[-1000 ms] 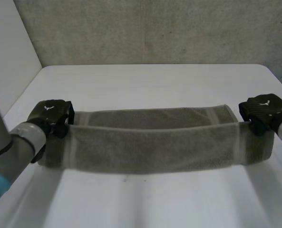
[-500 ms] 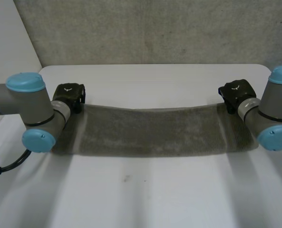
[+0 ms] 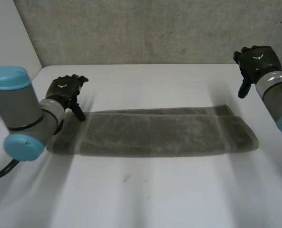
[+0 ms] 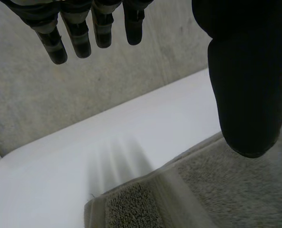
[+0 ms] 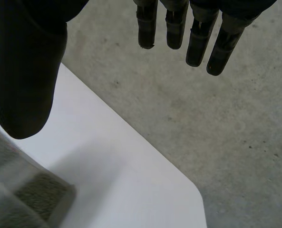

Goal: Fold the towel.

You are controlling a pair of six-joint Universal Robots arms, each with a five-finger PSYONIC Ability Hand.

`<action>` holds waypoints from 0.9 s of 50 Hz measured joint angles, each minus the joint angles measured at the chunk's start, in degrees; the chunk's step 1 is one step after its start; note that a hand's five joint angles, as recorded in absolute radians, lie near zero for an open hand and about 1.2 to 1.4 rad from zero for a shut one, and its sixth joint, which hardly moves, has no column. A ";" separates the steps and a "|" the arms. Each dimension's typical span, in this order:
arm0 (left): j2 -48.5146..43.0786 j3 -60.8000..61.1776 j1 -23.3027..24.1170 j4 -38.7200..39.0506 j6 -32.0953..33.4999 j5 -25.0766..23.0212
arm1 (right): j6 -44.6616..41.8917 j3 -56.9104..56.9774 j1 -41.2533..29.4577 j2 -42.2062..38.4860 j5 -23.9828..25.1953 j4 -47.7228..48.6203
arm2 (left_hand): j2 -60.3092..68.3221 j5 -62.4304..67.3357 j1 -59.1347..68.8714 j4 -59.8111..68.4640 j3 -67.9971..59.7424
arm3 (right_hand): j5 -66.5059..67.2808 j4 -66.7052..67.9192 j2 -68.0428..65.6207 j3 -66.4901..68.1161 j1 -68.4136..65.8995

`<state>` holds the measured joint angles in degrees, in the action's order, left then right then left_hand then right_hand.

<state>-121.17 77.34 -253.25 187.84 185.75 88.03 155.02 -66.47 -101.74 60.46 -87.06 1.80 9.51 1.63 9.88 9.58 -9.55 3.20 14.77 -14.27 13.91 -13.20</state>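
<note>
A: Head view first. Where's the towel [image 3: 152,133]?
B: Flat on the table [image 3: 145,80], as a long narrow band, already doubled lengthwise. The long axis runs straight across, from the left hand's side to the right hand's.
A: Hands?
B: The left hand [image 3: 64,92] hangs just over the far corner of the left end, fingers spread, holding nothing. The right hand [image 3: 256,61] is raised beyond the right end, well apart from the cloth, fingers loose, also empty.
A: Left wrist view.
B: The left hand [image 4: 247,80] has straight fingers and a wide thumb, with nothing between them. The towel [image 4: 212,190] end lies below the thumb and palm. No contact.
A: Right wrist view.
B: The right hand [image 5: 24,71] is wide open and empty. A towel [image 5: 34,194] corner sits low beneath the thumb, clearly apart.
A: What does the next move turn on?
B: Probably one short end gets carried along the long axis to the other. The left hand is nearer its end; the right has farther to descend.
</note>
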 measured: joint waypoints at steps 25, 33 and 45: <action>16.00 27.36 -1.12 19.66 -5.56 -0.12 | -1.54 -36.50 4.40 9.54 7.25 9.15 | -0.05 -0.11 -0.02 -0.05 0.05 | 12.52 10.40 -10.41 11.20 -11.47; 15.87 27.44 -1.11 19.41 -5.51 -0.14 | -5.17 -36.74 6.34 3.97 8.43 14.11 | -0.05 -0.11 -0.02 -0.05 0.05 | 23.25 21.30 -21.96 22.47 -23.08; 15.87 27.71 -0.87 19.33 -5.49 -0.08 | -8.08 -33.25 8.48 -0.38 7.55 15.14 | -0.06 -0.11 -0.02 -0.07 0.05 | 62.90 62.10 -61.67 62.24 -62.06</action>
<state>-105.30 105.05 -254.12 207.16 180.27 87.95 146.93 -99.72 -93.26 60.08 -79.51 16.93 9.45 1.52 9.87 9.51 -9.50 66.10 76.87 -75.94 76.15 -75.26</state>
